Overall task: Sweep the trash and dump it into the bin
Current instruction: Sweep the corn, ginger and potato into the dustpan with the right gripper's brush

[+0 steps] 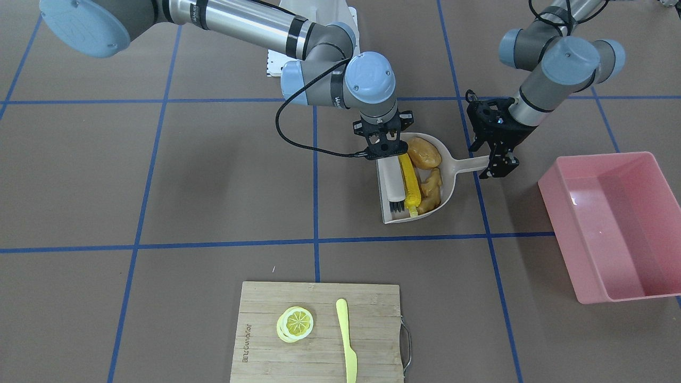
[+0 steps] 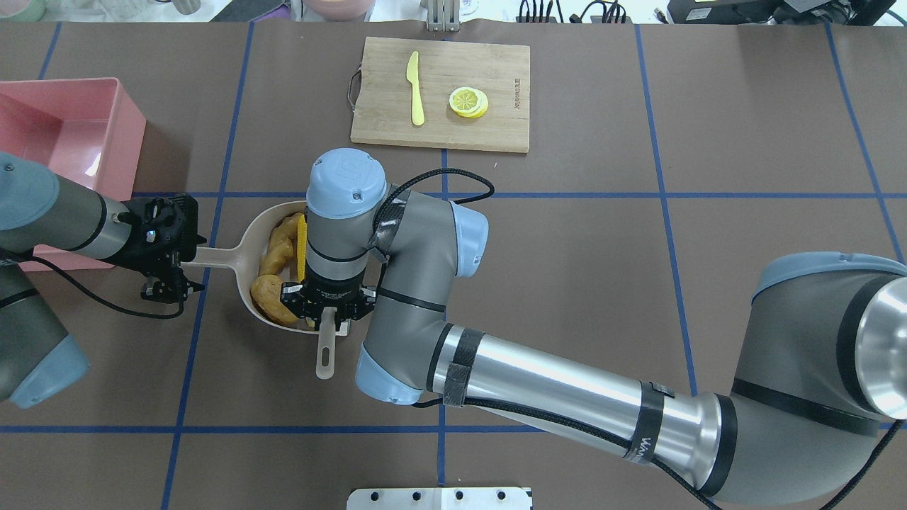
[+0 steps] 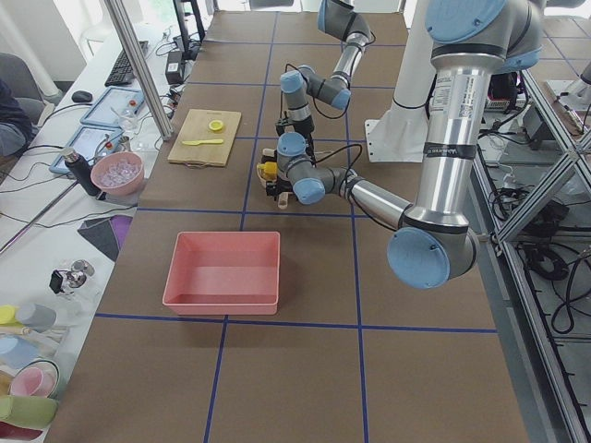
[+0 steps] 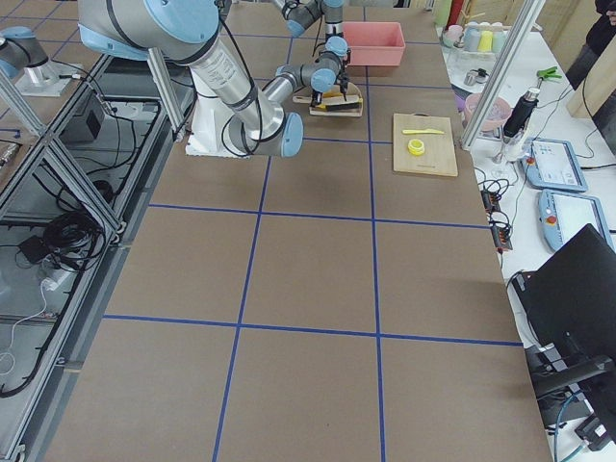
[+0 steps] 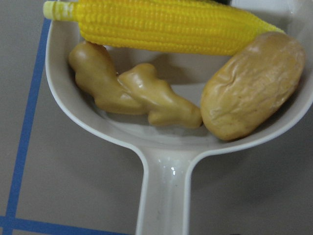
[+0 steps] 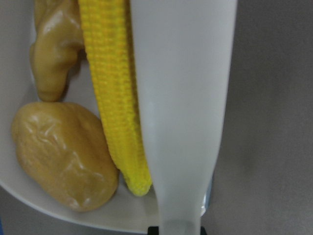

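The corn cob [image 1: 410,183], potato [image 1: 424,152] and ginger root [image 1: 431,186] all lie inside a beige dustpan [image 1: 451,178]. My left gripper [image 1: 495,169] is open around the end of the dustpan's long handle [image 2: 220,255]. My right gripper [image 1: 387,151] is shut on a white brush [image 1: 393,183], which lies in the pan with its side against the corn [image 6: 115,98]. The pink bin [image 1: 612,223] stands apart, beyond my left gripper. The left wrist view looks down the handle at the ginger [image 5: 132,93] and potato [image 5: 252,93].
A wooden cutting board [image 1: 319,346] at the table's far side from the robot carries a lemon slice [image 1: 295,323] and a yellow-green plastic knife [image 1: 347,340]. The right arm's forearm [image 2: 553,397] stretches across the table's near half.
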Controlling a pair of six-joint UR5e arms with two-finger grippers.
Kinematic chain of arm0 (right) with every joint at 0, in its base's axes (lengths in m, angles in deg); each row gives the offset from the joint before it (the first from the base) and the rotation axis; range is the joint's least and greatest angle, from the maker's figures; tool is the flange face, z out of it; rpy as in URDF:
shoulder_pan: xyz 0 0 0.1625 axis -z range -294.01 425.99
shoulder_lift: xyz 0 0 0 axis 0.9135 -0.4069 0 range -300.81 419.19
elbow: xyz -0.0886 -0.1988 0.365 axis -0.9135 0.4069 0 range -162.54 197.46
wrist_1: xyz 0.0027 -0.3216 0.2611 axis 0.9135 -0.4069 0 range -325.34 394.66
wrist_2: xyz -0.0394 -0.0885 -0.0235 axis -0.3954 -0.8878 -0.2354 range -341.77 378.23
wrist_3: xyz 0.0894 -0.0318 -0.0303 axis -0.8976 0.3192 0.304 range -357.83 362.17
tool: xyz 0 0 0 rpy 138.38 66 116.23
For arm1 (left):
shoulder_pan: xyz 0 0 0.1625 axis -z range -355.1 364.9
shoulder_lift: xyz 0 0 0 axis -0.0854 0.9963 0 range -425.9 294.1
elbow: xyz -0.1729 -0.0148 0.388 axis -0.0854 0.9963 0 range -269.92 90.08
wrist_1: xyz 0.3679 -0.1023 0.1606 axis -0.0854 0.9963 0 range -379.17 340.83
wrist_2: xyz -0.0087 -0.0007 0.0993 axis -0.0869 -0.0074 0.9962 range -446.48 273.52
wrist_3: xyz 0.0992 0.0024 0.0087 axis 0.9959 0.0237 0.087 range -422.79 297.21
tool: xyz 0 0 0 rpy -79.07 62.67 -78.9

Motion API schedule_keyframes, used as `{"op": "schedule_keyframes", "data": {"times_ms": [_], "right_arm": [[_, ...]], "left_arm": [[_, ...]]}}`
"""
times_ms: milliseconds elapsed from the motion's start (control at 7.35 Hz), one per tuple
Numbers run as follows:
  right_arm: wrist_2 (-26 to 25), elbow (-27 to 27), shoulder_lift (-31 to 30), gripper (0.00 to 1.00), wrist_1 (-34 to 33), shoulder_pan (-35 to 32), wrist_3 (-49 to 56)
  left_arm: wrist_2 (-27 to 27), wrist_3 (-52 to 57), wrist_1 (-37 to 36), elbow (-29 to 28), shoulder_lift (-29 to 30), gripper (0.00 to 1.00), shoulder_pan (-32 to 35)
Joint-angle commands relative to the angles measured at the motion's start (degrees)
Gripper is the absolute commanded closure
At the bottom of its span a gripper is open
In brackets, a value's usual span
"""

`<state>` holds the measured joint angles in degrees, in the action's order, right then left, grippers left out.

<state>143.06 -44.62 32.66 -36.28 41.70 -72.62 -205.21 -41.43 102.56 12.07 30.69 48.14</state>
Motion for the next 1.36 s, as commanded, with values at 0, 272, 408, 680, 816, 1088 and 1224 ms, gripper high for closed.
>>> {"op": "schedule_keyframes", "data": {"times_ms": [0,272,408,680,816,1088,1224], "right_arm": [[-0.6,-0.5,-0.3,1.0,1.0,0.1,-1.1],[0.1,-1.5,-2.0,1.0,0.9,-1.2,-0.4],[1.6,-2.5,-3.1,1.0,0.4,-3.2,-0.5],[3.9,-8.4,-6.1,1.0,-5.0,-5.2,-0.2],[3.8,-12.7,-9.1,1.0,-7.6,-5.7,0.1],[3.8,-26.1,-15.9,1.0,-19.9,-10.5,5.4],[3.9,-32.7,-19.1,1.0,-26.9,-14.2,10.1]], "left_arm": [[0.0,-0.1,0.0,0.0,0.0,0.22,0.0],[0.0,-0.2,0.0,0.0,0.0,0.35,0.0],[-0.1,-0.4,0.1,0.0,0.0,0.44,0.1],[-0.1,-0.7,0.4,0.0,0.0,0.56,0.1],[-0.1,-0.7,0.4,0.0,0.0,0.6,0.1],[-0.1,-1.3,0.5,0.0,0.0,0.67,0.2],[-0.1,-1.6,0.6,0.0,0.1,0.67,0.2]]}}
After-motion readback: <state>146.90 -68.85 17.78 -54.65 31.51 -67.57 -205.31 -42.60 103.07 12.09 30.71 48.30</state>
